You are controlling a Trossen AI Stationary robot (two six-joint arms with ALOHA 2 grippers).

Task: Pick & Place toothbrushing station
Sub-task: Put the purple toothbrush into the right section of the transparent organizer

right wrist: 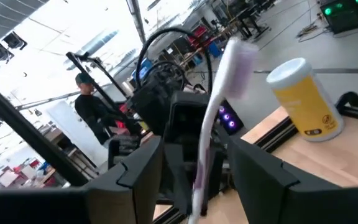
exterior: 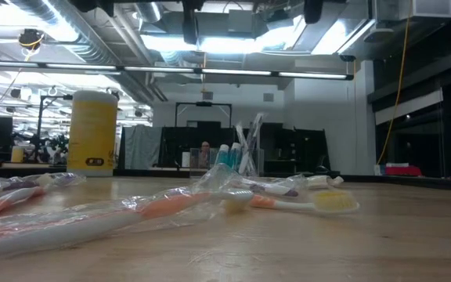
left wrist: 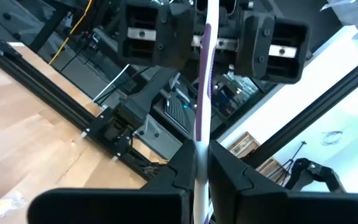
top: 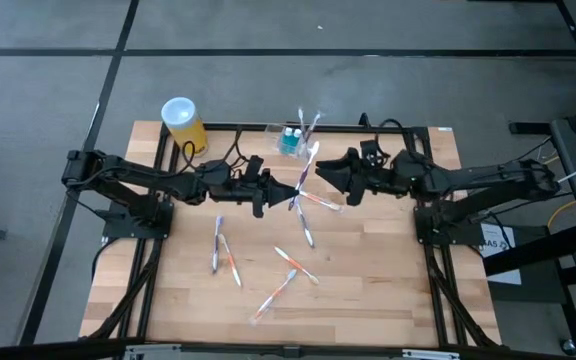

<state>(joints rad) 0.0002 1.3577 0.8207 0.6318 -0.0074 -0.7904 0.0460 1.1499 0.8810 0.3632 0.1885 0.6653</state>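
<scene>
Robotics lab or workshop, exposed ducts and strip lights (exterior: 210, 72) overhead, black-framed wooden surface (top: 368, 280), cluttered benches behind, green-lit equipment (right wrist: 344, 11), a person (right wrist: 92, 106) standing by

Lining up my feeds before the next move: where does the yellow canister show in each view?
High view: canister stands at the table's far left corner.
Low view: canister stands upright at the left, behind the wrapped toothbrushes.
Left wrist view: not in it.
Right wrist view: canister shows at the right, on the table by its black frame.
Shared landmark: its white top.
</scene>
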